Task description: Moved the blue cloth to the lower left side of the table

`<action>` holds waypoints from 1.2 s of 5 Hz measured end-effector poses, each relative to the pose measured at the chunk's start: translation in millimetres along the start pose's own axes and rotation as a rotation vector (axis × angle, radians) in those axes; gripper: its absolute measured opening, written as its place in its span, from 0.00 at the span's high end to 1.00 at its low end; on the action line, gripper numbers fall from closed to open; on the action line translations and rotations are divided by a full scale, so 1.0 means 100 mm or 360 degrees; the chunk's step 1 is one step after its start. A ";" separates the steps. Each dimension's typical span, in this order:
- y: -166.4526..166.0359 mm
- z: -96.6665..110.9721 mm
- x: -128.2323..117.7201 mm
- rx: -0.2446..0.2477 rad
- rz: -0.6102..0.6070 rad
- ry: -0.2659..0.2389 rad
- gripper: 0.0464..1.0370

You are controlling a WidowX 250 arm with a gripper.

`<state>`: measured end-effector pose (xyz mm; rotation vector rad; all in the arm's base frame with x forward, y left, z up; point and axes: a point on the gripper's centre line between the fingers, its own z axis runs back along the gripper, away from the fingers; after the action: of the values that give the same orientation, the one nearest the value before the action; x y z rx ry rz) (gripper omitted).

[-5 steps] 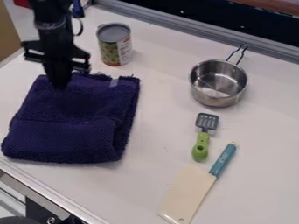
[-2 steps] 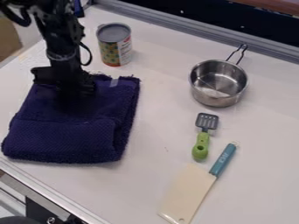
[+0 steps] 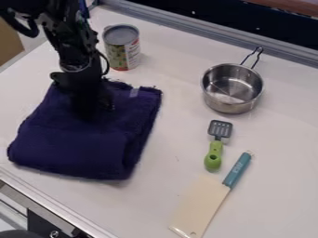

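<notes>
The black gripper (image 3: 88, 111) hangs down onto the upper part of the cloth, its tips hidden against the dark fabric, so its opening cannot be made out. Dark blue-purple and folded, the cloth (image 3: 77, 146) lies at the left of the white table (image 3: 164, 195). Its lower edge is close to the table's front left edge.
Behind the cloth stands a can (image 3: 122, 49). A metal pot (image 3: 232, 88) with its handle toward the back is at the right. Below it lie a green-handled spatula (image 3: 214, 151) and a cleaver (image 3: 202, 200) with a blue handle.
The gripper has come down onto the cloth and moved to the right and toward the front. Since the previous frame the cloth has shifted slightly right and frontward with it.
</notes>
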<state>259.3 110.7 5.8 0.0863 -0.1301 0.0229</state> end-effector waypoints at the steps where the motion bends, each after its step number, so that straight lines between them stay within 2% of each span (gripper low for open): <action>1: -0.09 0.00 0.03 -0.0054 -0.0197 -0.0105 0.99; 3: -0.27 0.00 0.04 -0.0077 -0.0295 -0.0124 0.99; 4: -0.36 0.02 -0.03 -0.0081 -0.0265 -0.0104 0.99; 5: -0.43 0.08 -0.23 -0.0138 -0.0338 -0.0079 0.99; 6: -0.36 0.10 -0.32 -0.0149 -0.0367 -0.0084 0.99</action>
<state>227.2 73.7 8.5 0.0078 -0.1729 -0.2157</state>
